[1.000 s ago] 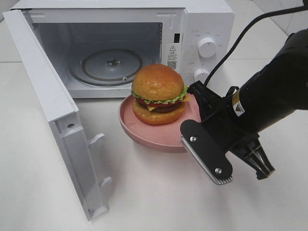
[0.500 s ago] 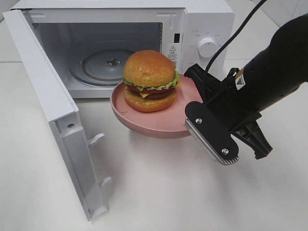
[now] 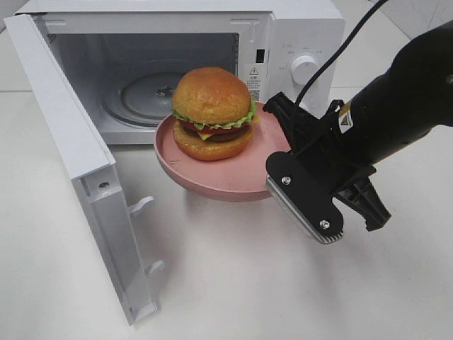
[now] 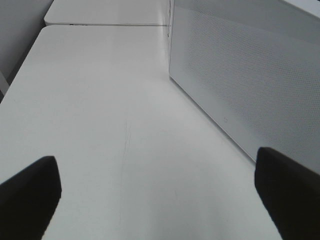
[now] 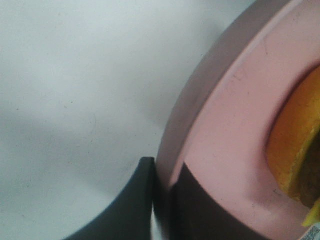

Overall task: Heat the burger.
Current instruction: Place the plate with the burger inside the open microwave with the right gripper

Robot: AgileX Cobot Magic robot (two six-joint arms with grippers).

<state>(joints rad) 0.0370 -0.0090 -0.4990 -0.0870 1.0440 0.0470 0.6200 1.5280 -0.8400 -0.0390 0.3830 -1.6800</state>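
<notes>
The burger (image 3: pixel 212 113), with glossy brown buns, lettuce and cheese, sits on a round pink plate (image 3: pixel 244 177) that hangs above the table just in front of the open microwave (image 3: pixel 297 35). My right gripper (image 3: pixel 277 177) is shut on the plate's right rim. In the right wrist view the right gripper (image 5: pixel 162 195) pinches the plate rim (image 5: pixel 235 135), with the burger (image 5: pixel 295 145) at the picture's edge. My left gripper (image 4: pixel 160 195) is open over bare table, holding nothing; it is outside the exterior high view.
The microwave door (image 3: pixel 71 156) swings out to the left and stands close to the plate's left side. A glass turntable (image 3: pixel 152 95) lies inside the cavity. The white perforated door panel (image 4: pixel 250 75) rises beside my left gripper.
My right gripper has carried the plate and burger up and to the left, toward the microwave opening. The left gripper has stayed open and still.
</notes>
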